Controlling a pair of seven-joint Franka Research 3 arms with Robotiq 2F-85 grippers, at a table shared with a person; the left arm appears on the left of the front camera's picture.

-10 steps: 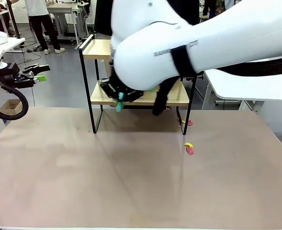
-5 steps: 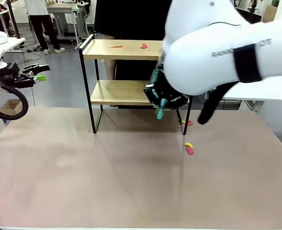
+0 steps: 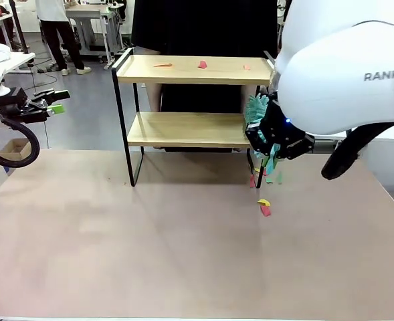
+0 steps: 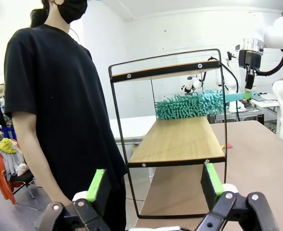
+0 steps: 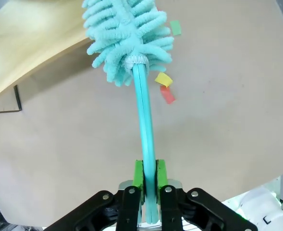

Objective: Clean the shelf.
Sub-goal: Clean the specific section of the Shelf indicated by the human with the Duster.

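The shelf (image 3: 183, 129) stands at the table's far middle, a two-tier rack with wooden boards in a black frame. Its top board carries small paper scraps (image 3: 202, 64). My right gripper (image 3: 277, 142) hangs at the shelf's right end, shut on the handle of a teal duster (image 5: 146, 125). The duster's fluffy head (image 5: 129, 33) lies over the lower board's right edge (image 5: 30, 43), and it also appears in the left wrist view (image 4: 189, 105). Coloured scraps (image 3: 269, 178) are dropping just off that end. My left gripper (image 4: 154, 185) is open and empty, far to the left (image 3: 53, 105).
Yellow and red scraps (image 3: 263, 206) lie on the brown table (image 3: 150, 254) right of the shelf's front leg. A person in black (image 4: 55, 96) stands right behind the shelf. My right arm's white bulk (image 3: 344, 67) covers the upper right.
My right arm has swept the duster rightward along the lower board, from its left part to its right end. Scraps have come off that end and are falling. The left arm is unmoved.
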